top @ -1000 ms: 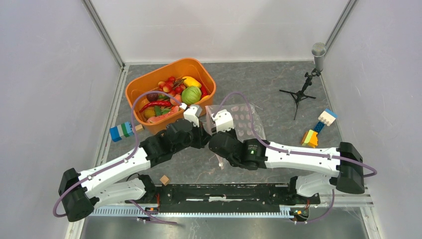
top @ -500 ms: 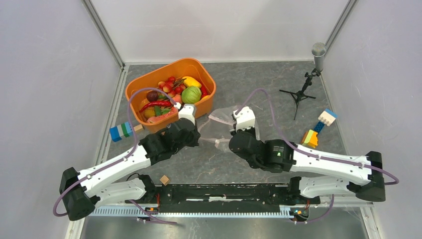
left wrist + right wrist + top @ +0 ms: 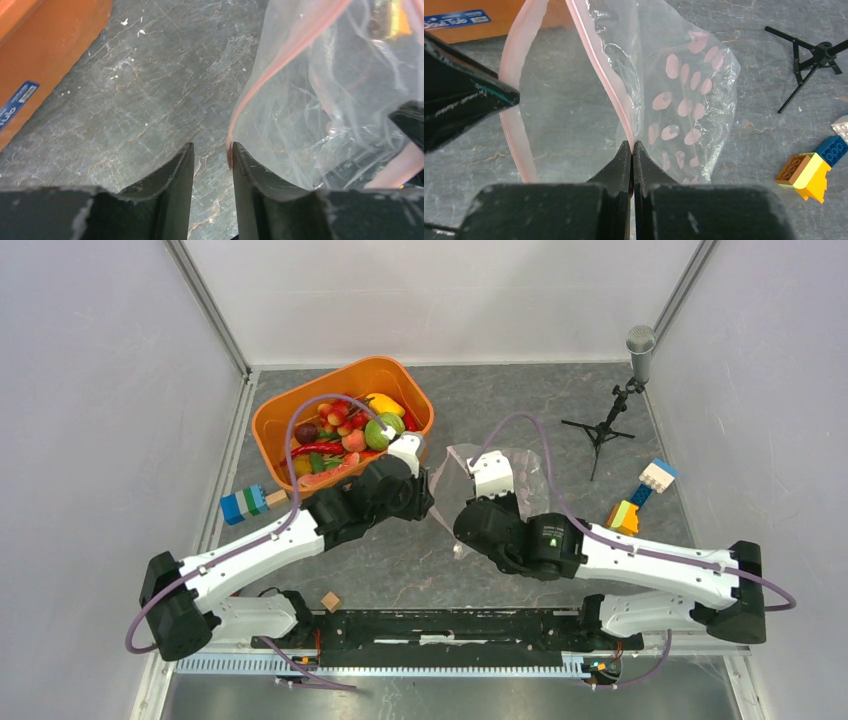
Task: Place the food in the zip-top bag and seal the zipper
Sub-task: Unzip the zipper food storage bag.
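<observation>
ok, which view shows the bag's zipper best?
Right wrist: the zipper loops open across the frame, one side pinched in the shut right hand. Left wrist catches only one stretch. Top view: too small, zip-top bag half hidden.

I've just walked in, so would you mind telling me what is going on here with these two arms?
The right fingers are pinched shut on the pink zipper of the bag, holding its mouth up and open over the table. The left fingers stand open right beside the opposite edge of the mouth, gripping nothing. The food all lies in the orange tub, and the bag looks empty, so filling has not begun.
</observation>
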Robot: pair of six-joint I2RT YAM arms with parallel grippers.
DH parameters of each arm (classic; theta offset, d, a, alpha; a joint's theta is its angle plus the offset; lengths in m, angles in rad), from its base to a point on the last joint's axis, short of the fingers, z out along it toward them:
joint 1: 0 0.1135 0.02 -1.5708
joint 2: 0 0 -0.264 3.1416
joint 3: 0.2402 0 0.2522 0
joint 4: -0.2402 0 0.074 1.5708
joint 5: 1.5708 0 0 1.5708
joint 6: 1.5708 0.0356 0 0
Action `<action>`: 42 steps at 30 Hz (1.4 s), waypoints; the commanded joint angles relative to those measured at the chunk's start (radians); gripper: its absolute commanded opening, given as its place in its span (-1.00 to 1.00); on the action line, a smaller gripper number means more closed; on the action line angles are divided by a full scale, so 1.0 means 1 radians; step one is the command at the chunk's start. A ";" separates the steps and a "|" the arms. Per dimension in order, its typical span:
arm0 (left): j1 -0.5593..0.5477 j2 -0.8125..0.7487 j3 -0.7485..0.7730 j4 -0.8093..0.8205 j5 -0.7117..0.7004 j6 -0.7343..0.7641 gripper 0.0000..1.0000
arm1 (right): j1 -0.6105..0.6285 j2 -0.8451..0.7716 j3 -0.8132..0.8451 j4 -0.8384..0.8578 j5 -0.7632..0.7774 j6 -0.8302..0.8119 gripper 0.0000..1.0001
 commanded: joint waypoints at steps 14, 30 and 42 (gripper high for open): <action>0.075 -0.088 0.093 -0.015 0.083 0.165 0.86 | -0.268 0.071 -0.020 0.336 -0.314 -0.199 -1.00; 0.527 0.155 0.325 0.034 0.098 0.451 1.00 | -0.328 0.088 -0.076 0.437 -0.458 -0.215 -0.98; 0.571 0.723 0.832 -0.177 -0.041 0.865 1.00 | -0.329 0.054 -0.132 0.477 -0.506 -0.207 -0.96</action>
